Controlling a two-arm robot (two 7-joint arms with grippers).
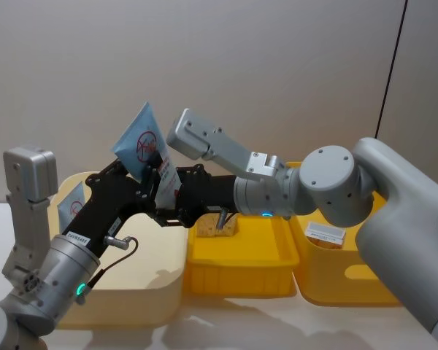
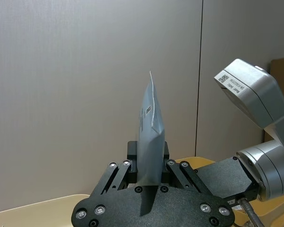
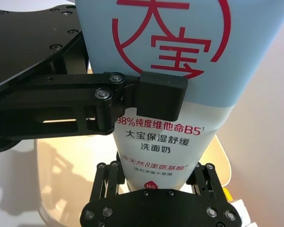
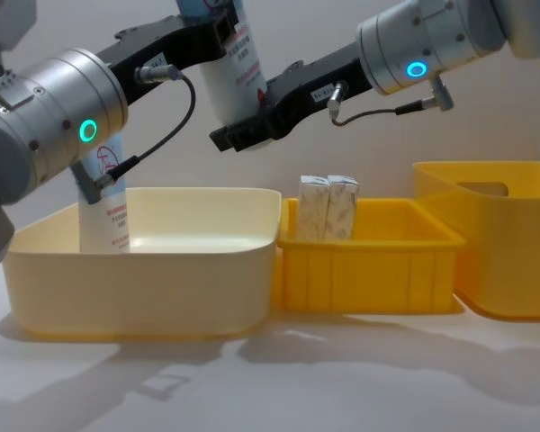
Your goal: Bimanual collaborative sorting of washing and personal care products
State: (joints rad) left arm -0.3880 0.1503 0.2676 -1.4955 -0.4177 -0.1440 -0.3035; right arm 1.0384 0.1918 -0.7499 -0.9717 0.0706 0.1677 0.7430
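Pale-blue tube (image 1: pixel 147 152) aloft, another tube (image 4: pixel 103 211) upright in cream tub, two cartons (image 4: pixel 328 208) standing.

The squeeze tube (image 3: pixel 166 94) is pale blue above and white below, with a red round logo and red print. Below it, the cream tub (image 4: pixel 144 270) sits beside a yellow tray (image 4: pixel 369 270) holding whitish marbled cartons (image 4: pixel 328 209).

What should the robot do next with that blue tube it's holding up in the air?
Probably one end effector should let go: both the left end effector and the right end effector grip the tube in mid-air above the cream tub, so a handover seems under way.
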